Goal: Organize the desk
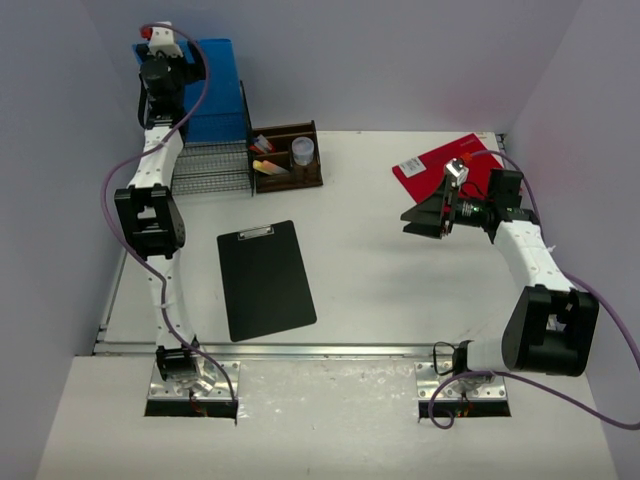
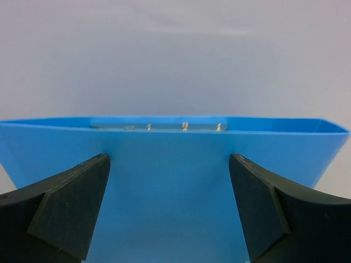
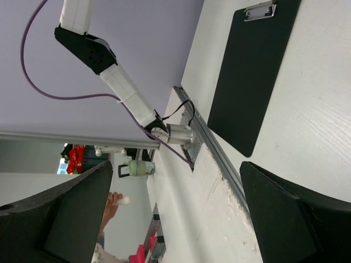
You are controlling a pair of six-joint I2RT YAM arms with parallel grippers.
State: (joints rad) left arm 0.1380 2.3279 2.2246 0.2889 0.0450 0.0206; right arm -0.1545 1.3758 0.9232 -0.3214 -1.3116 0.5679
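Facing a blue bin [image 2: 175, 148] at its rim, the left gripper [image 2: 170, 211] shows its spread fingers [image 2: 66, 208] in its wrist view. Right gripper [image 1: 424, 218], likewise spread, hovers right of the clipboard [image 1: 265, 280]. Open desk [image 1: 370, 290] lies between them, up to the front rail [image 1: 300, 350].

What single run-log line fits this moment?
left gripper open, facing blue bin | right gripper open, empty | clipboard flat on desk

My fingers [image 2: 66, 213] are black; desk [image 1: 370, 260] white, near clipboard [image 1: 265, 280] black, far-left box [image 1: 215, 95] blue, far-right folder [image 1: 440, 160] red.
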